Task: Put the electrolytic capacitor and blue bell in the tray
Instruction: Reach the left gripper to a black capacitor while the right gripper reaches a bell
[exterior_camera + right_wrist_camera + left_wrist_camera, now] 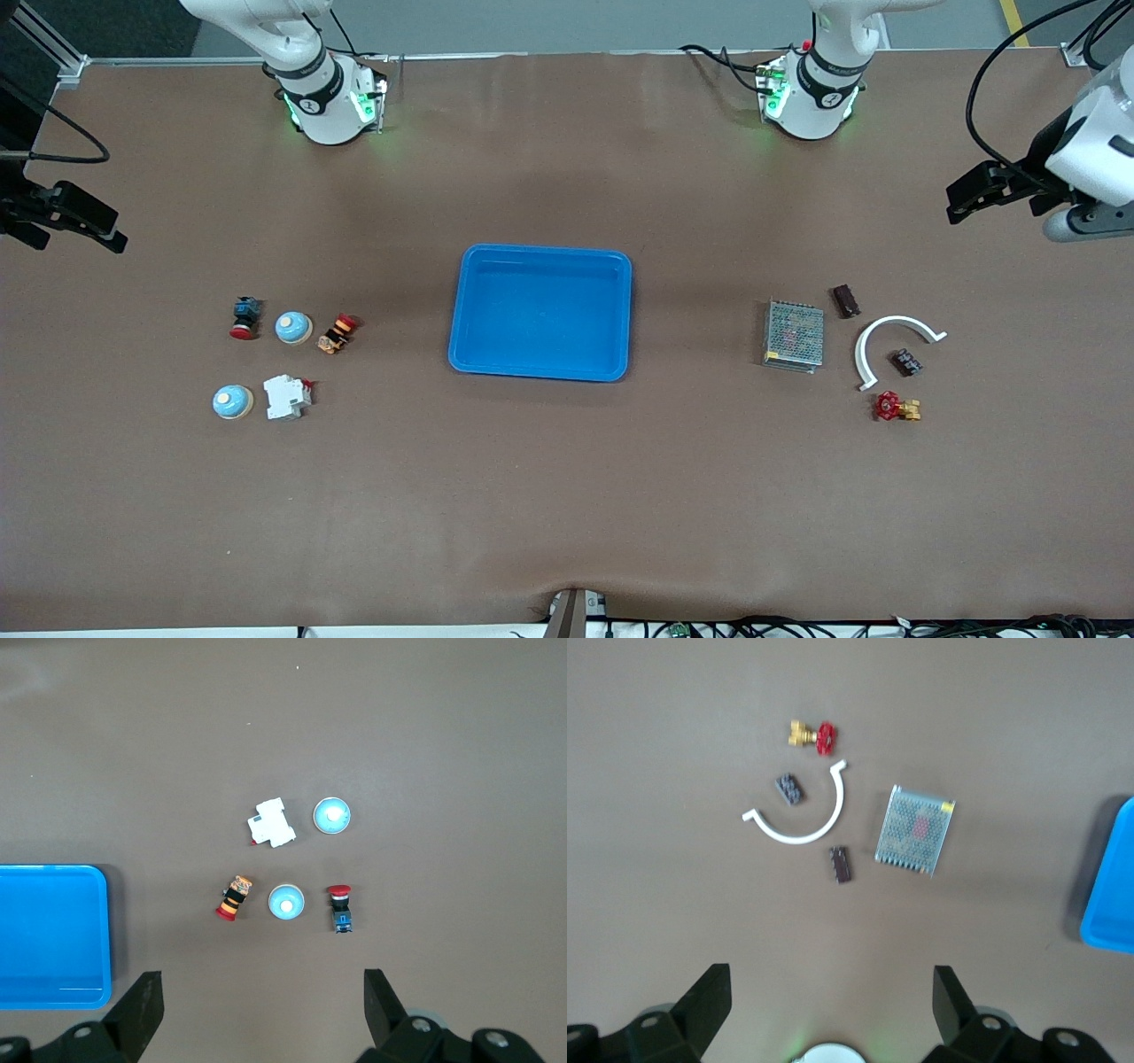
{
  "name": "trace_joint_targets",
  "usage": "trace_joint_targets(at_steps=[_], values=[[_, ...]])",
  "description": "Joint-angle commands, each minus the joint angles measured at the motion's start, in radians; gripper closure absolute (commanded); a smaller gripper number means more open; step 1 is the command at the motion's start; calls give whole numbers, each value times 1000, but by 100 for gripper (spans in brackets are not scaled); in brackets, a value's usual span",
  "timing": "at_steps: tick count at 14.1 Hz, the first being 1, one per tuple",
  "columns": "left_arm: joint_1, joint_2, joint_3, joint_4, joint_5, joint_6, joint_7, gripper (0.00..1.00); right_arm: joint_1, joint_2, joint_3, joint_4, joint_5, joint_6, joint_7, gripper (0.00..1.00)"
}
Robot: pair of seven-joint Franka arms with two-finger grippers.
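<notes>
Tray (540, 312) of bright blue plastic lies in the middle of the brown table (567, 496), with nothing in it; its edge also shows in both wrist views.

Toward the right arm's end sit two pale blue bells: one bell (292, 327) between a red-capped blue push button (245, 317) and a small orange-and-black part with a red cap (337, 333), the other bell (232, 401) nearer the front camera, just beside a white breaker block (286, 396). In the right wrist view the same five things appear: both bells (286, 901) (332, 815), the button (340, 907), the orange part (234, 897) and the white block (272, 823).

Toward the left arm's end lie a metal mesh box (794, 334), a dark brown block (845, 300) farther from the front camera, a white curved strip (888, 344) arching around a small dark part (906, 361), and a red-and-gold valve (897, 408) nearest the camera.

The left gripper (974, 191) hangs over the table's edge at its own end, fingers spread apart and holding nothing. The right gripper (75, 223) hangs over its own end, fingers likewise spread and holding nothing.
</notes>
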Motion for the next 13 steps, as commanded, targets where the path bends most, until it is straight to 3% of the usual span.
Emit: trace_joint_targets(at_steps=[1,3,6,10,13], values=[[1,33,-9,-57,18,-16,1,0,-3,-6,4,1,-8,-4,1,0],[7,30,-9,-166,16,49,-2,0,0,2,4,6,-8,5,0,0],[23,-24,-8,-404,16,244,-68,0,0,32,4,3,-6,48,1,0],[52,-22,-4,-623,16,518,-135,0,-2,156,4,6,-5,91,-31,0],[104,37,-9,-709,18,681,-209,0,7,258,4,14,-17,152,-190,0]])
